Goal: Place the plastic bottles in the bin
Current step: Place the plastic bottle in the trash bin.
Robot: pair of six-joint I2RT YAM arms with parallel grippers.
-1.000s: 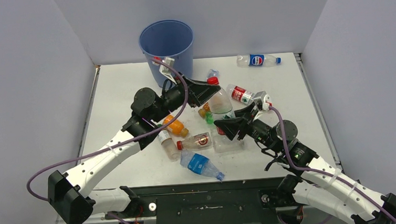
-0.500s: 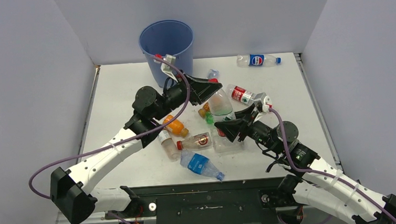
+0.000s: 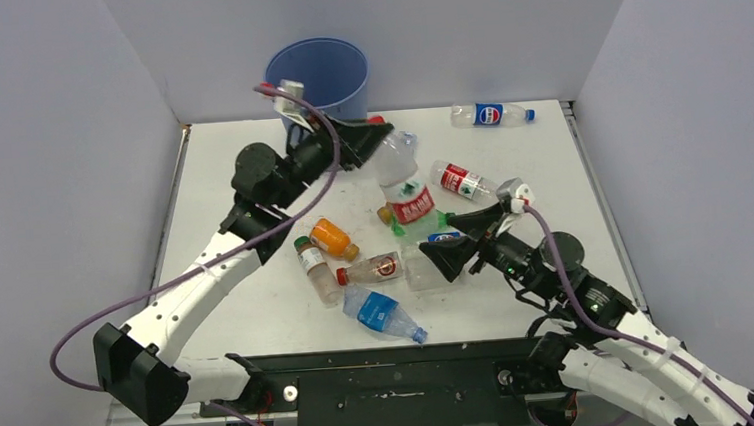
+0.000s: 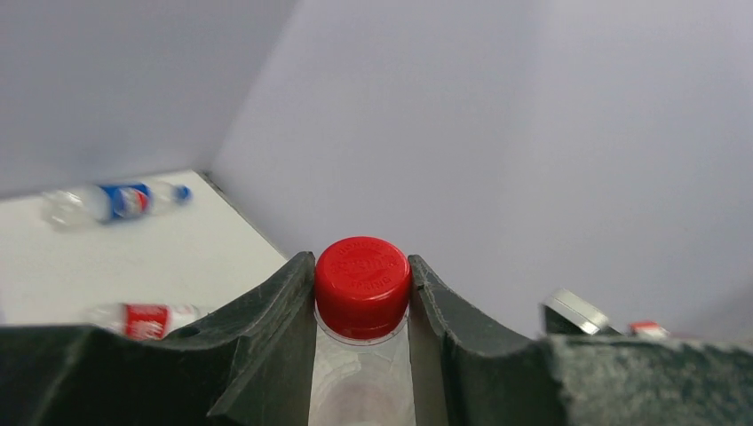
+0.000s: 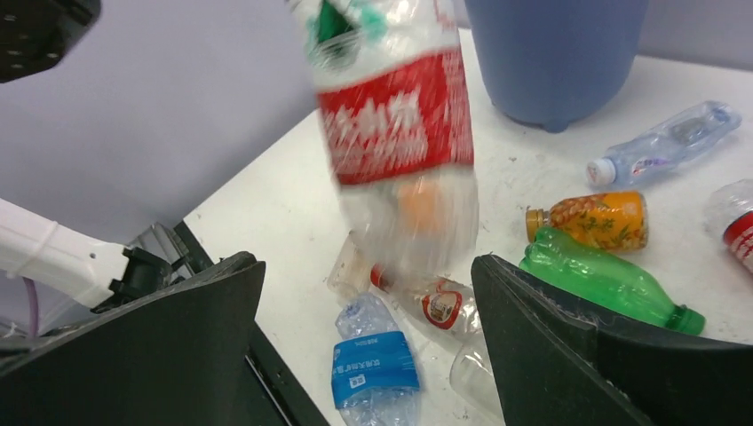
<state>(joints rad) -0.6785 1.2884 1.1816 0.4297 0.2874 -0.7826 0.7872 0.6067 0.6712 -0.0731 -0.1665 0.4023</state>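
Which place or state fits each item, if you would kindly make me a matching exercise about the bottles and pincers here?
1. red-capped bottle
2. Pepsi bottle
3. blue-label bottle
4. right pincer

A. open, empty
B. lying near the table's front edge
C. hanging from the left pincer
D. lying at the far right corner

Pairs: 1-C, 2-D, 3-B, 4-A

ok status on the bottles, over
Left gripper shut on red-capped bottle, lifted near bin. Right gripper open at the pile. Nothing seen blocking bin mouth.
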